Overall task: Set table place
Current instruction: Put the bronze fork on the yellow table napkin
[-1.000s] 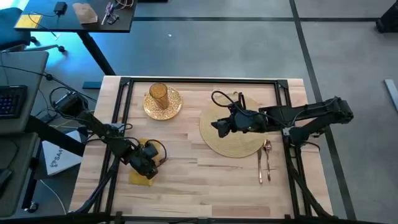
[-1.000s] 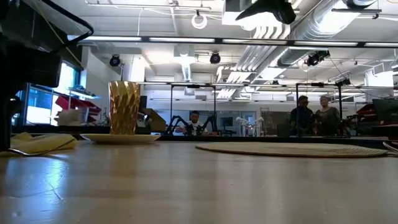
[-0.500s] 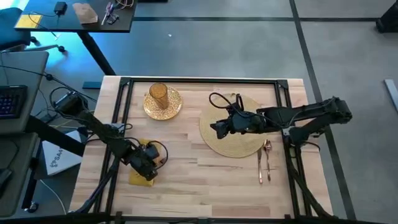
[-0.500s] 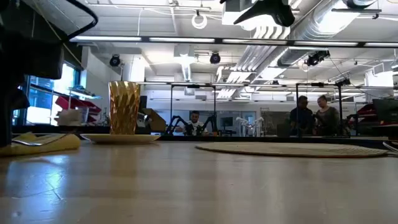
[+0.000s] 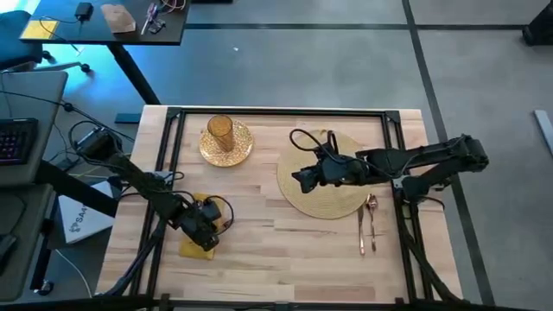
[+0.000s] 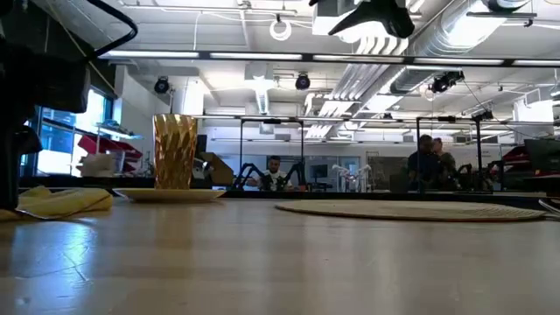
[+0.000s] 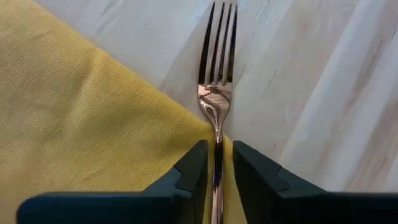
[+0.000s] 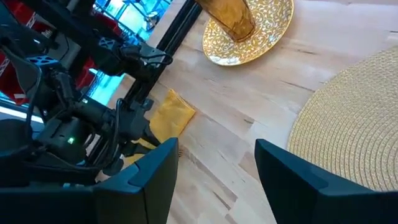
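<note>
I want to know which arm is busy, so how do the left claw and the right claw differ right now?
The left claw is low at the yellow napkin, part-open around the fork's handle; the right claw hangs open and empty, raised over the woven placemat. The left sits near the table's front left; the right is toward the middle. Both are dark two-finger claws.

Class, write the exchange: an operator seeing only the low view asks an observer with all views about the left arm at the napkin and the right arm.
Operator: What is happening at the yellow napkin?
Observer: The left gripper has its jaws part-open around the handle of a copper fork, at the napkin's edge.
Operator: And the right arm?
Observer: The right gripper hangs open above the woven placemat.
Operator: Other cutlery?
Observer: Two more cutlery pieces lie beside the placemat.
</note>
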Controlling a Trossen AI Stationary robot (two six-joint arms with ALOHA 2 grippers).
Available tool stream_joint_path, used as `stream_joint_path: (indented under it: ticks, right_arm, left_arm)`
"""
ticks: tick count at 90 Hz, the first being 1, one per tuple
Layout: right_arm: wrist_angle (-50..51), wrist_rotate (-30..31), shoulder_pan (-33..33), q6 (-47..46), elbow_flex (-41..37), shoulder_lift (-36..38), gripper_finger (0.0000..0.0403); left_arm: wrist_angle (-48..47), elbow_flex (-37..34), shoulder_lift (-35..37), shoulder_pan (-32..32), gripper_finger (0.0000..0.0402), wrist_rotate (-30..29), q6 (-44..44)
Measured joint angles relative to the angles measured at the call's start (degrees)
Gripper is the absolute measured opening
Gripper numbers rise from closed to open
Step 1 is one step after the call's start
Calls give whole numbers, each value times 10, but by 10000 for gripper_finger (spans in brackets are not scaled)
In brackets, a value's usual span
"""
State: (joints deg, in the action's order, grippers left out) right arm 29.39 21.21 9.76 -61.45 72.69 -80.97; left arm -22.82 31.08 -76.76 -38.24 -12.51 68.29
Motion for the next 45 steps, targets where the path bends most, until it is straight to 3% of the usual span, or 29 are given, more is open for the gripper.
stream_joint_path:
  ticks: [19,45]
  right_arm:
    - [0,0,0,0,0,0,197]
    - [1,0,0,0,0,0,197]
  left_arm:
    - [1,-2,-16,0,7,1,-4]
    - [-42,40,-16,0,1,19,-15]
